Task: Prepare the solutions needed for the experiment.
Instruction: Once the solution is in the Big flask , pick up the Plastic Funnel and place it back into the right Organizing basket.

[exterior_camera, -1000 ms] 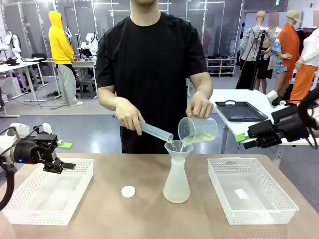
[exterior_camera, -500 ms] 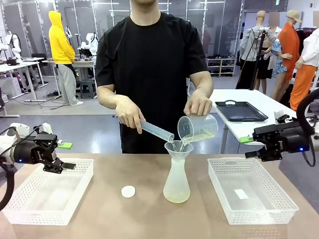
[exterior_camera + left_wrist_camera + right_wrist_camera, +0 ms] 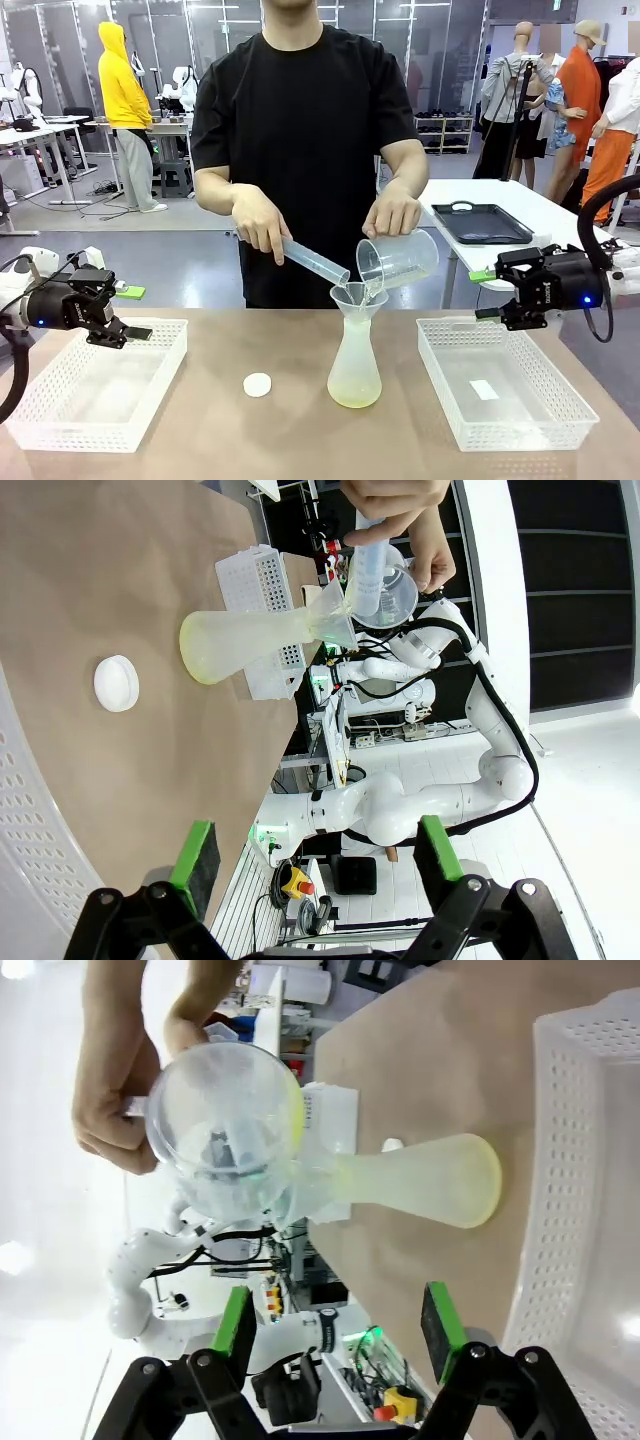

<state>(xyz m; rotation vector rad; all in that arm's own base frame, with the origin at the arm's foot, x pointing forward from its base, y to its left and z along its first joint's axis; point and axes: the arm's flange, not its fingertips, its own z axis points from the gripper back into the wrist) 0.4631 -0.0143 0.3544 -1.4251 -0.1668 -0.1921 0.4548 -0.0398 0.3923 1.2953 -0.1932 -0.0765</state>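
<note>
The solutions (image 3: 354, 390) are a shallow pale yellow pool in the bottom of a clear flask (image 3: 354, 350) at mid-table. The person tips a clear beaker (image 3: 399, 260) and a graduated cylinder (image 3: 312, 262) into the flask's flared mouth. My left gripper (image 3: 127, 334) hovers open over the left basket (image 3: 60, 400), with nothing between its fingers. Open too, my right gripper (image 3: 487, 294) hangs above the right basket's (image 3: 510, 420) far rim, pointing at the flask. The left wrist view shows the flask (image 3: 250, 640) beyond the open gripper (image 3: 315, 855). In the right wrist view, the flask (image 3: 420, 1180) and beaker (image 3: 225, 1130) lie ahead of the gripper (image 3: 338, 1330).
A small white round cap (image 3: 258, 384) lies on the table left of the flask, also seen as a cap (image 3: 116, 683) in the left wrist view. The person's forearms reach over the table's far middle. A black tray (image 3: 482, 222) sits on another table behind.
My right arm has turned its gripper, which has stayed above the right basket's far rim. The person has tipped the beaker further. My left arm has stayed still.
</note>
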